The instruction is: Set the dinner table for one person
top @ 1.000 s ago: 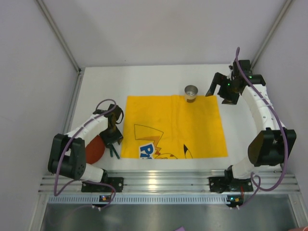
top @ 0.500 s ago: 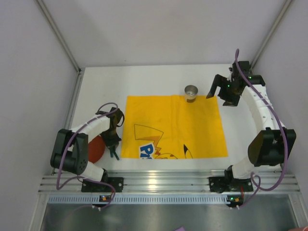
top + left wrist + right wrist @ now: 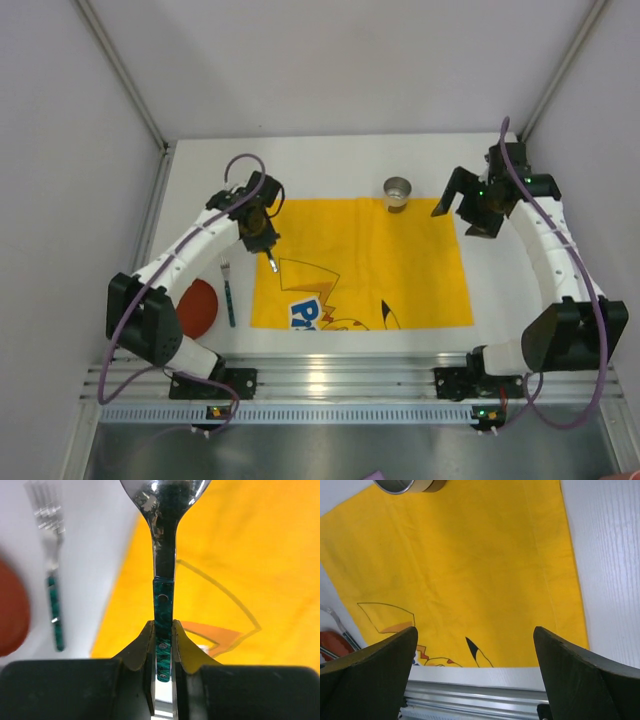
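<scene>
Two arms over the dinner table [image 3: 330,158], and the left one has the action. The left gripper [image 3: 162,636] is clamped on a spoon [image 3: 164,555], its fingers [image 3: 137,650] pinching the green handle near its end, with the steel neck and bowl pointing away from the wrist. From the overhead view the spoon hangs above the upper left part of the yellow cloth [image 3: 390,270], just over the cartoon's tail outline. Whether its tip is touching the fabric is hard to call from here; it looks lifted.

Off the cloth's left edge, a fork [image 3: 229,295] with a matching green handle lies flat on the white tabletop, tines toward the far wall. A red plate [image 3: 200,306] sits just beside it on the left, close to the left arm's base.

Across the way, the right gripper [image 3: 466,208] hovers with jaws spread wide and nothing between them, near the cloth's far right corner. A small metal cup [image 3: 398,190] stands upright on the cloth's far edge.

The table itself is the white surface under it all, with grey walls around it and the ribbed aluminium rail [image 3: 340,378] along the near edge.
</scene>
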